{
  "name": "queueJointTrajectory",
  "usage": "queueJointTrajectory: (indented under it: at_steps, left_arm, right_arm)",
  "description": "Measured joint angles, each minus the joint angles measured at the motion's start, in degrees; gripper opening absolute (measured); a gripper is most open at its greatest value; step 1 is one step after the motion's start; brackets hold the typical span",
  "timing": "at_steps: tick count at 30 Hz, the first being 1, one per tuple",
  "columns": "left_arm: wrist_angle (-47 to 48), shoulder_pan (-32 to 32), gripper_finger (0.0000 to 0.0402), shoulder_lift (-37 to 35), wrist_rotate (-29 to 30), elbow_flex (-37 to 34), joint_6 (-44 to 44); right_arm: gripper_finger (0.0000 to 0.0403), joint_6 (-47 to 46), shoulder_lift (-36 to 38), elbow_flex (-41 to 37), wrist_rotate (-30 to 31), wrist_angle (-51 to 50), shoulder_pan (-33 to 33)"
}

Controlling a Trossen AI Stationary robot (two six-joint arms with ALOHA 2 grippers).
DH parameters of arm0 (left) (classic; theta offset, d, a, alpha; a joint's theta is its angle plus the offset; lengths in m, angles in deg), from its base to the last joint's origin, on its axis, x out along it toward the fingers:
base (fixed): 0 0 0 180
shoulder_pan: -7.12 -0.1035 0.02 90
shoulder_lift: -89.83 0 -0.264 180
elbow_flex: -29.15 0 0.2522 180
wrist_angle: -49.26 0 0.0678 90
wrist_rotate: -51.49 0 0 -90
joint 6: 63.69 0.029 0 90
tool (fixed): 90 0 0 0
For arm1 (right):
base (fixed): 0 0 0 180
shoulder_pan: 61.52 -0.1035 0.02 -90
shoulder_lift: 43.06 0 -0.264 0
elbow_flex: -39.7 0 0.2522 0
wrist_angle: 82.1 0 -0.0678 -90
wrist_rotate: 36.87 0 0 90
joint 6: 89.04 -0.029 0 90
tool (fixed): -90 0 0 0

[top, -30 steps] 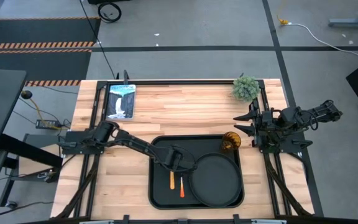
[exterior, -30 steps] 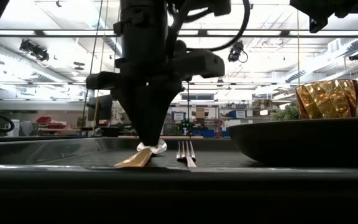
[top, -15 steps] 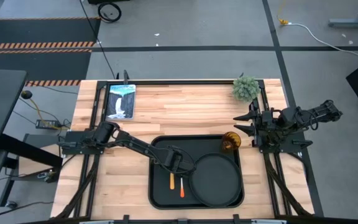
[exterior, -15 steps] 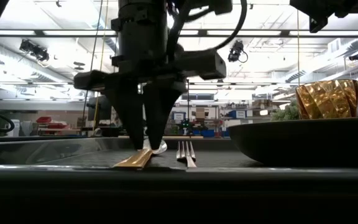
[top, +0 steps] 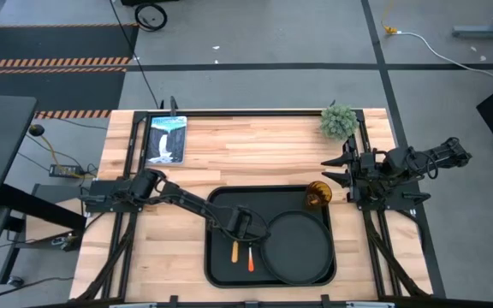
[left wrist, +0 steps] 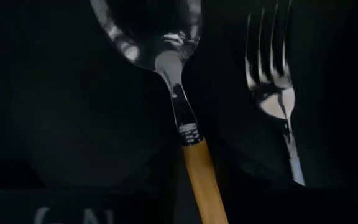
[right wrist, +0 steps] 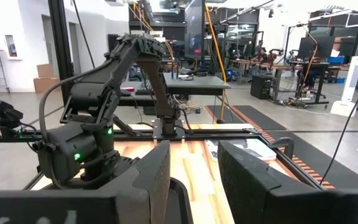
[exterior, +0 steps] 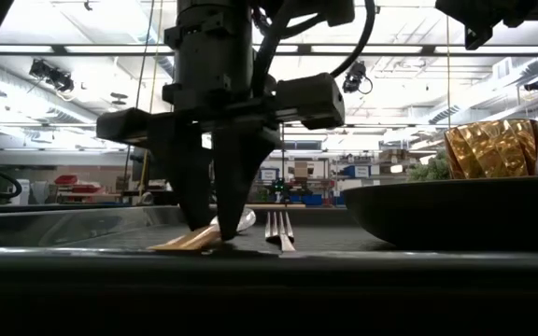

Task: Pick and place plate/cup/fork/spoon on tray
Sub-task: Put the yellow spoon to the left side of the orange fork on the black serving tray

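the left gripper (exterior: 208,224) stands over the large black rectangular tray (top: 221,272), its fingers spread apart around the small orange-handled spoon with a silver oval bowl (left wrist: 169,93), which lies flat just beside the orange-handled fork with silver tines (left wrist: 277,93). the round matte black plate (top: 298,248) and the translucent amber cup (top: 318,193) also sit on the tray. a clean finish calls for lifting straight up without dragging the spoon. the right gripper (right wrist: 191,180) waits, parted, at the table's right edge.
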Motion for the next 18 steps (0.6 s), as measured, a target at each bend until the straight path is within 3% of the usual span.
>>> queueJointTrajectory:
  at_steps: [8, 18]
  left_arm:
    - [-3.82, 1.06, 0.0104, 0.0, -0.78, 0.0, -3.04]
    - [-4.34, 1.9, 0.0071, 0.0, -1.79, 0.0, -5.39]
  right_arm:
    - [0.0142, 0.13, 0.0, 0.0, -0.04, 0.02, 0.0]
    - [0.0142, 0.33, 0.0, 0.0, -0.17, 0.0, 0.0]
